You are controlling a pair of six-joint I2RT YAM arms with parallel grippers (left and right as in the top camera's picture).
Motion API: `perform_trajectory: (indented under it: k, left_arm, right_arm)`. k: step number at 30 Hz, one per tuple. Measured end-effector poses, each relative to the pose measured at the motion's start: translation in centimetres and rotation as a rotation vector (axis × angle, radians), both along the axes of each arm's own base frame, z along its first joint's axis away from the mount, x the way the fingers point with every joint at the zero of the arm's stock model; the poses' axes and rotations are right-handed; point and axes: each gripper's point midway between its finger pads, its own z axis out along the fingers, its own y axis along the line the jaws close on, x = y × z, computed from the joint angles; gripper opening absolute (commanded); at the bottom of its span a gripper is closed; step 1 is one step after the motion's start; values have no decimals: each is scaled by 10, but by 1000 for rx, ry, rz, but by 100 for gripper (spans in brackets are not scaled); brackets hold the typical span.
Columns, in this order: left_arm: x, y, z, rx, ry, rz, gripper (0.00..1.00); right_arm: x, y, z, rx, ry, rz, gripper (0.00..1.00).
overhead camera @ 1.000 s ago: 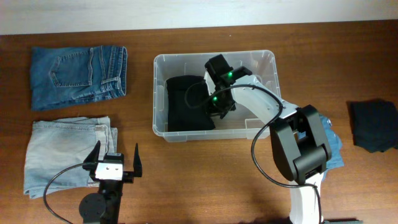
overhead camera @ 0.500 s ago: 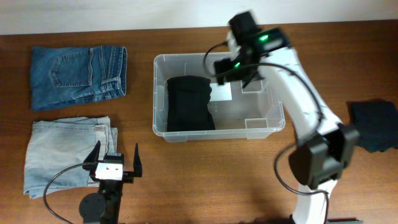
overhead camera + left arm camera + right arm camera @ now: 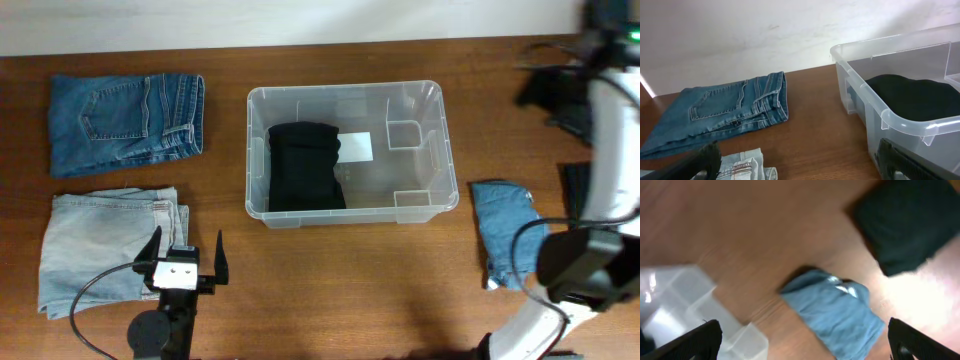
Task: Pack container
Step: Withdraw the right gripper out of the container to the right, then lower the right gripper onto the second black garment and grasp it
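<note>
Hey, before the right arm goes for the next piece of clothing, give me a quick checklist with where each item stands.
1. Black garment inside the container: ok, left half.
2. Room left in container: ok, right half holds no clothes.
3. Right gripper open, empty: ok.
4. Left gripper open, empty: ok.
5. Light blue cloth lying free: ok, right of container.
6. Right gripper lined up over it: not yet.

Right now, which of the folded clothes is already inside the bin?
The black one, lying in the bin's left half. The dark jeans, pale jeans and light blue piece lie out on the table.
</note>
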Motion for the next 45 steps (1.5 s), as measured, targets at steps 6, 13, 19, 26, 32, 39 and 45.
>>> perform_trajectory:
  k: [6,13,19,26,32,39,45]
  left_arm:
    - [0,0,0,0,0,0,99]
    - [0,0,0,0,0,0,99]
    - [0,0,0,0,0,0,100]
    - [0,0,0,0,0,0,99]
    - [0,0,0,0,0,0,100]
    - [0,0,0,0,0,0,99]
    - [0,0,0,0,0,0,99]
  right_arm:
    - [-39,-59,-24,141,31,-242,99]
    - [-60,-103,-61,215,11,-478,99]
    - [-84,-149,-90,229,-33,-648,99]
    - [-106,-195,-113,253,-149,-689,99]
    - [-106,-209,-136,314,-283,-610,99]
    - [-113,-212,-152,354,-366,-546,99]
    - [-113,-210,-155,373,-394,-512,98]
